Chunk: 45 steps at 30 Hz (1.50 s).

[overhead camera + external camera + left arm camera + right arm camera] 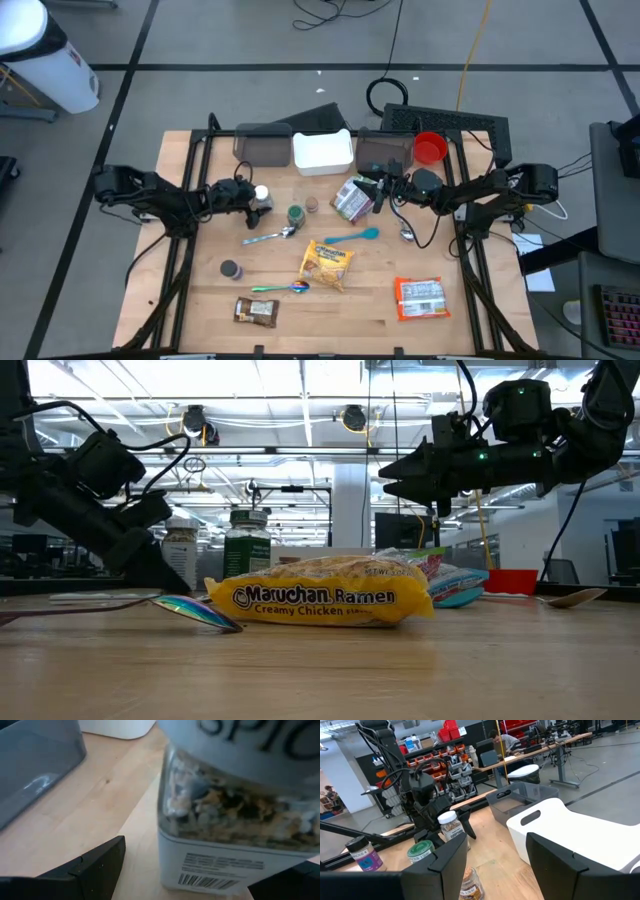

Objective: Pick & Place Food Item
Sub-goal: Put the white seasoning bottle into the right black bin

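My left gripper (252,197) stands wide open around the spice jar (262,198). My right gripper (378,190), at three o'clock, hangs part open above the counter (450,250), empty.

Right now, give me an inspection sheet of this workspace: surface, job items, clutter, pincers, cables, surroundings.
Surface: wooden table, no spills seen.
Job items: ramen pack, orange packet, brown bar, pouch; bins at the far edge: white bin, two grey bins.
Clutter: spice jars, four spoons, red cup.
Pincers: left pincer open around the white-capped jar; right pincer raised above the pouch, open, holding nothing.
Cables: loose coils on the floor beyond the table.
Surroundings: white drum on the floor; a person at a distant bench.
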Each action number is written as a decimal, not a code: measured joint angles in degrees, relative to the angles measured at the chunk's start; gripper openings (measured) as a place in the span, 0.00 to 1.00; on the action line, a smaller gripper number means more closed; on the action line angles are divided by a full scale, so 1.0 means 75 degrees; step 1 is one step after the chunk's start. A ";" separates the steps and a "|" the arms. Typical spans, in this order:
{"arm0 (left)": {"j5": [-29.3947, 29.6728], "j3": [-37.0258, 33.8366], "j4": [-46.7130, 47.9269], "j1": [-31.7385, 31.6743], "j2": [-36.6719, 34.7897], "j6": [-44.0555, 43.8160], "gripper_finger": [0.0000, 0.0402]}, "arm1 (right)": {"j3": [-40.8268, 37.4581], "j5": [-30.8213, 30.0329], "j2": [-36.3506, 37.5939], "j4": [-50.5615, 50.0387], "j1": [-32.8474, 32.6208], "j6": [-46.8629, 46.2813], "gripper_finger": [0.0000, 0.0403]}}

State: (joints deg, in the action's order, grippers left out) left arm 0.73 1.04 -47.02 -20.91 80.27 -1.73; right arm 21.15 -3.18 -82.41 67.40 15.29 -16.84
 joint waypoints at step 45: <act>-0.0241 0.0542 0.0000 0.0001 0.0000 0.0601 0.51 | 0.0000 -0.0003 -0.0003 0.0245 0.0000 0.0172 0.49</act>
State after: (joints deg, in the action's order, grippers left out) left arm -1.08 5.10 -47.02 -20.90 80.27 2.78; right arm 21.15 -3.20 -82.43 69.23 15.29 -15.55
